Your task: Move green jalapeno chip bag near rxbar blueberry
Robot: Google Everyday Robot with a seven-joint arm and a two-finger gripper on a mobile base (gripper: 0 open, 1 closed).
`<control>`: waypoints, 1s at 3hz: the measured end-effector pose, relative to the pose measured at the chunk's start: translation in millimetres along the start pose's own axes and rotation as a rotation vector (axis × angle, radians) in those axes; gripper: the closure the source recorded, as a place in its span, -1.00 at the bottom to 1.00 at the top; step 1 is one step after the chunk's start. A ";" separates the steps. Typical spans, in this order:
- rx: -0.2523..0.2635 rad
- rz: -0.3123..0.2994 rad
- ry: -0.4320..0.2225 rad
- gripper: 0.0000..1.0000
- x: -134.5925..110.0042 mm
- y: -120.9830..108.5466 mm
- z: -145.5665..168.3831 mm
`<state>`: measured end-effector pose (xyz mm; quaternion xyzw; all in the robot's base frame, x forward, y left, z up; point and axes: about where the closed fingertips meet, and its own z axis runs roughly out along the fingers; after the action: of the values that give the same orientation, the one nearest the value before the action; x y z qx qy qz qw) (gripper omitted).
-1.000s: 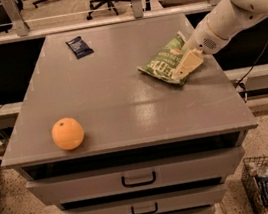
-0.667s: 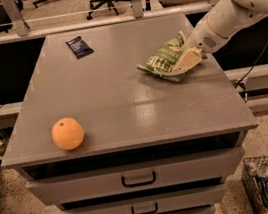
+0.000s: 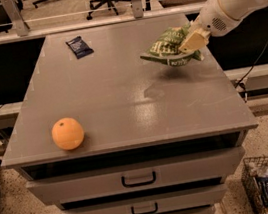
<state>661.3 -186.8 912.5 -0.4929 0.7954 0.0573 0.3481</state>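
My gripper [image 3: 193, 40] clamps the green jalapeno chip bag [image 3: 165, 49] by one edge; the foil could slip free short of the rxbar blueberry [image 3: 79, 46], well to its left

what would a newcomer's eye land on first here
The tool at the right rear of the grey drawer cabinet stands out first: it holds the green jalapeno chip bag lifted off the top, with the bag's shadow below it. Next comes the bright orange near the front left corner. Then there is the small dark rxbar blueberry lying flat at the back left.
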 end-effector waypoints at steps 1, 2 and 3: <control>0.001 -0.003 0.001 1.00 0.0 0.6 0.3; 0.034 -0.021 -0.027 1.00 -5.7 -8.4 3.9; 0.093 -0.074 -0.086 1.00 -26.3 -36.7 18.0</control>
<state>707.6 -178.0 924.2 -0.5023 0.7627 0.0288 0.4064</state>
